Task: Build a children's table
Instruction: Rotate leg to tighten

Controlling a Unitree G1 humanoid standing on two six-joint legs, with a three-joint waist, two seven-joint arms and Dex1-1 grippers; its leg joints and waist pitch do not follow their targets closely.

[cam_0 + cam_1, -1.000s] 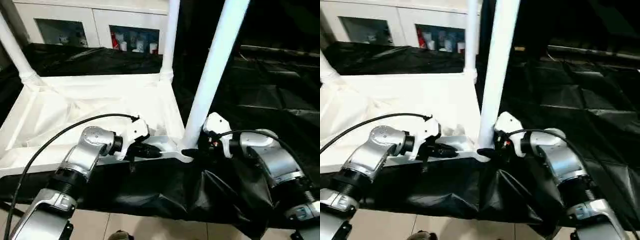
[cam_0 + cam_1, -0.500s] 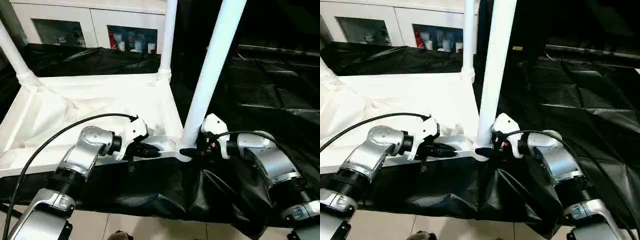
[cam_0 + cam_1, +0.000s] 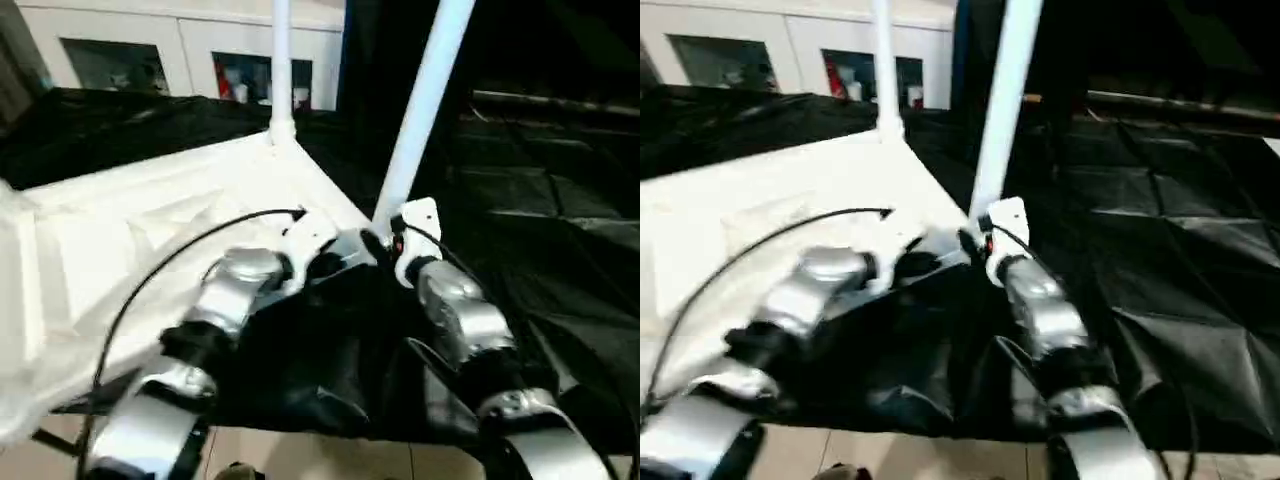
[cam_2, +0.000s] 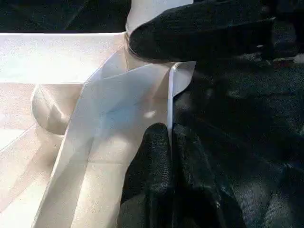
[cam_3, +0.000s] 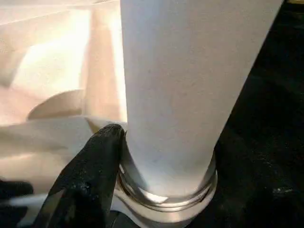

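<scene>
Leg point(image 3: 420, 120) standing upright in the top's point(image 3: 150, 220) near right corner socket. Right gripper point(image 3: 385, 243) clasps its base; left gripper point(image 4: 170, 156), just beside, pinches the top's near edge wall.

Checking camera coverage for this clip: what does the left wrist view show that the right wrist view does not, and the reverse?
Left wrist alone: a clear view of the left gripper pinching the thin rim of the white plastic ribbed table top. Right wrist alone: the metal ring where the white tapered tube leg enters its corner socket. Shared: that leg's corner, and black plastic sheeting beside it.
</scene>
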